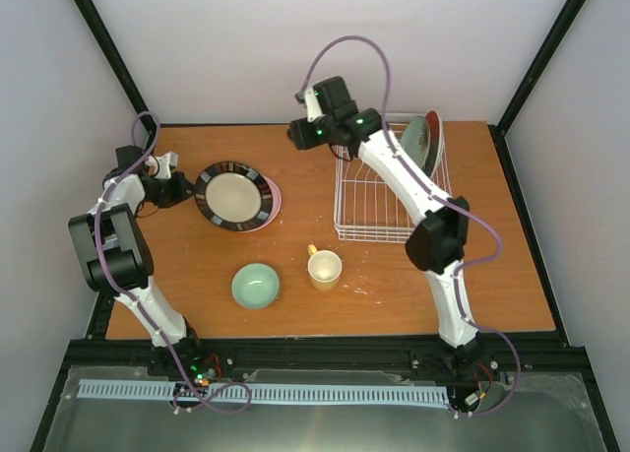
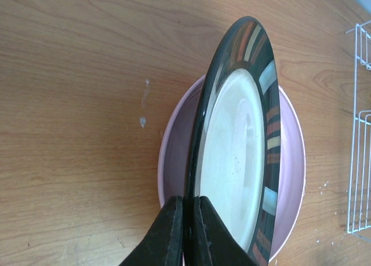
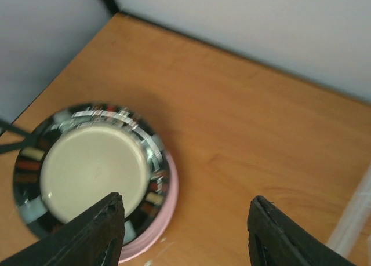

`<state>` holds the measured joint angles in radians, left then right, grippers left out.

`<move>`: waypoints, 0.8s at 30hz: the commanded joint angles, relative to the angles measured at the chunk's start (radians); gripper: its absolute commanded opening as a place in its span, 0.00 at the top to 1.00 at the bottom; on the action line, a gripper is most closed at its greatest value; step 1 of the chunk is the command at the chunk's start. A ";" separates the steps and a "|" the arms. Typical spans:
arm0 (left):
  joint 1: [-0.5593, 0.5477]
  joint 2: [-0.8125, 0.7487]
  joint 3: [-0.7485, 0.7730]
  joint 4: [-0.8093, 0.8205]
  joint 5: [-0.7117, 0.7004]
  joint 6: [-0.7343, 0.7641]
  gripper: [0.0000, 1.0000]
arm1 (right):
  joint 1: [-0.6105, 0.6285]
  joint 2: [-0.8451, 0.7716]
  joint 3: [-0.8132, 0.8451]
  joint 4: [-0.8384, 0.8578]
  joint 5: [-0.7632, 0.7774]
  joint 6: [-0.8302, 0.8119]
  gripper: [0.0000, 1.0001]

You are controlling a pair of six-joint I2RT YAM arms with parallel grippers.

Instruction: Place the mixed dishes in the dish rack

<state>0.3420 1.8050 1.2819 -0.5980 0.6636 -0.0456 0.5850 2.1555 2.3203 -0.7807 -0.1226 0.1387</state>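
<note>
The dark plate with a cream centre (image 1: 233, 195) lies on the pink plate (image 1: 271, 205) at the left of the table. My left gripper (image 1: 183, 189) is shut on the dark plate's left rim (image 2: 200, 161) and tilts it up off the pink plate (image 2: 174, 156). My right gripper (image 1: 298, 134) is open and empty, in the air right of the plates; both plates show in its view, the dark one (image 3: 93, 167) on the pink one (image 3: 168, 205). The white wire dish rack (image 1: 389, 191) holds a mint-green plate (image 1: 418, 142) and a red plate (image 1: 434, 137) upright at its back right. The mint-green bowl (image 1: 256, 285) and the cream-yellow mug (image 1: 324, 269) stand near the front.
Black frame posts stand at the back corners (image 1: 108, 53). A black rail (image 1: 325, 354) runs along the table's near edge. The rack's edge shows at the right of the left wrist view (image 2: 359, 133).
</note>
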 commanded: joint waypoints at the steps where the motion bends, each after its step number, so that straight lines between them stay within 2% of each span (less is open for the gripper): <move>1: -0.001 -0.073 0.002 0.022 0.054 0.007 0.99 | 0.018 0.127 0.064 -0.072 -0.278 0.051 0.42; 10: -0.001 -0.152 0.007 0.060 0.102 -0.006 0.99 | 0.019 0.280 0.079 0.001 -0.539 0.136 0.40; 17: -0.002 -0.207 -0.071 0.179 0.255 -0.055 0.99 | 0.024 0.340 0.077 0.119 -0.635 0.190 0.39; 24: -0.002 -0.250 -0.167 0.255 0.381 -0.057 0.99 | 0.031 0.374 0.082 0.176 -0.658 0.209 0.39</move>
<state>0.3416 1.6207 1.1301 -0.4549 0.8425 -0.0738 0.6048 2.5004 2.3672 -0.6575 -0.7410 0.3248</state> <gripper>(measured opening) 0.045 0.609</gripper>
